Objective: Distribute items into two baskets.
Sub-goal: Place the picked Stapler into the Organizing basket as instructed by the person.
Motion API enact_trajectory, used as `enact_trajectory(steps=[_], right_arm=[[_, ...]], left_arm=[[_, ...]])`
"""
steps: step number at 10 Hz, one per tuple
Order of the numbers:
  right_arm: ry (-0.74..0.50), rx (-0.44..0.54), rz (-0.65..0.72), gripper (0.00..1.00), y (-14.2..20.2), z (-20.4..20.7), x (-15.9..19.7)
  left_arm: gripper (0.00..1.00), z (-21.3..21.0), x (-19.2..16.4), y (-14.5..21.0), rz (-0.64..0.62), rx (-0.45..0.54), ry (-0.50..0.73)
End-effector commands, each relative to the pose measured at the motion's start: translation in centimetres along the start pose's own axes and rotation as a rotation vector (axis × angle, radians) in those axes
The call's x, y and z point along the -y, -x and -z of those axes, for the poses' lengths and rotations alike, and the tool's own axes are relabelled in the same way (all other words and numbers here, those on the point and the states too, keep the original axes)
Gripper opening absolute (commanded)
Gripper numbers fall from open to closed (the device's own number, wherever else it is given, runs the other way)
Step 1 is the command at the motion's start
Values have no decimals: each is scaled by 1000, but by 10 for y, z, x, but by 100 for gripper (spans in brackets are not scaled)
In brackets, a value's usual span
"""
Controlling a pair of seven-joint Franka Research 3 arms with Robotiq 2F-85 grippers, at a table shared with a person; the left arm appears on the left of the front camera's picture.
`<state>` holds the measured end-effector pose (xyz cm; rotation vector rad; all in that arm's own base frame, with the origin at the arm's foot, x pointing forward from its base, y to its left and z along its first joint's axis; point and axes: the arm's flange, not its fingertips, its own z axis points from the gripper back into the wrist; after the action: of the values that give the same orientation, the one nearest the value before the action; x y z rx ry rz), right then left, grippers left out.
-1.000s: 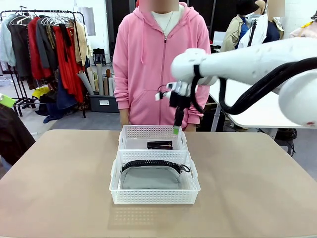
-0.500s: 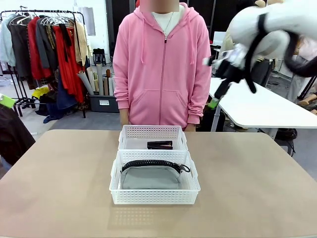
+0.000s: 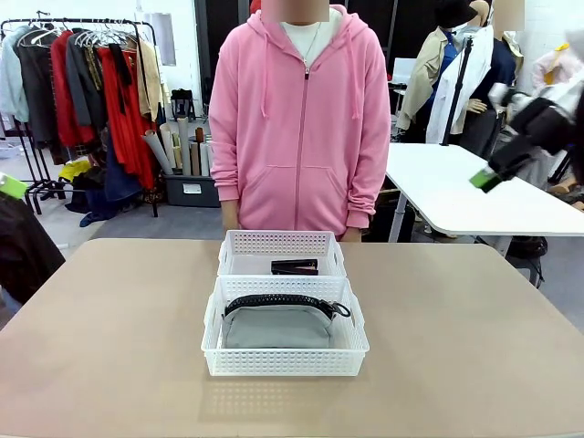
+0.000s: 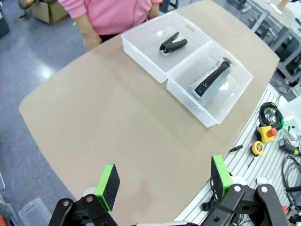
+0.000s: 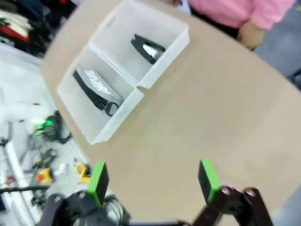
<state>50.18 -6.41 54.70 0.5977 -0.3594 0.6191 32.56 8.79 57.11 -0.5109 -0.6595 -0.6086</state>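
Right gripper [image 3: 486, 178] has swung way off to the side since a second ago. Back then it was hanging right over the far basket, green pad just above the rim; half a second later it was already out by the person's forearm, and now it's out at the right edge of the front view, high and well clear of the table. Jaws are spread wide with nothing between them; its own wrist view shows both green pads [image 5: 98, 182] apart over bare tabletop.

Left gripper [image 4: 164, 181] is just as released, pads wide, hovering high above the left end of the table [image 4: 117, 132] and far from the baskets.

So what's that mean for the job? Stapler [image 3: 294, 266] sits in the far basket [image 3: 281, 243], the one closer to the person [image 3: 301, 119]. Pouch [image 3: 278, 325] stands upright in the near basket [image 3: 285, 360], zipper side up, leaving much of the floor free. The two baskets sit touching, end to end, mid-table.

One item per basket, both arms empty and the right one backing away from the work, nothing loose on the table. Looks pretty much done; the pull-away reads like a retreat after the last drop.
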Motion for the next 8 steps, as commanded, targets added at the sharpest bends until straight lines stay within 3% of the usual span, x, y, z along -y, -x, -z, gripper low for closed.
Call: enact_trajectory(steps=[1,4,8], right_arm=[[9,141,1,100,42,-11,-6],[-19,233,12,100,81,-15,-4],[-4,246,15,100,109,-8,-13]], left_arm=[[100,1,0,0,13,19,15],[100,1,0,0,13,19,15],[100,1,0,0,13,19,15]])
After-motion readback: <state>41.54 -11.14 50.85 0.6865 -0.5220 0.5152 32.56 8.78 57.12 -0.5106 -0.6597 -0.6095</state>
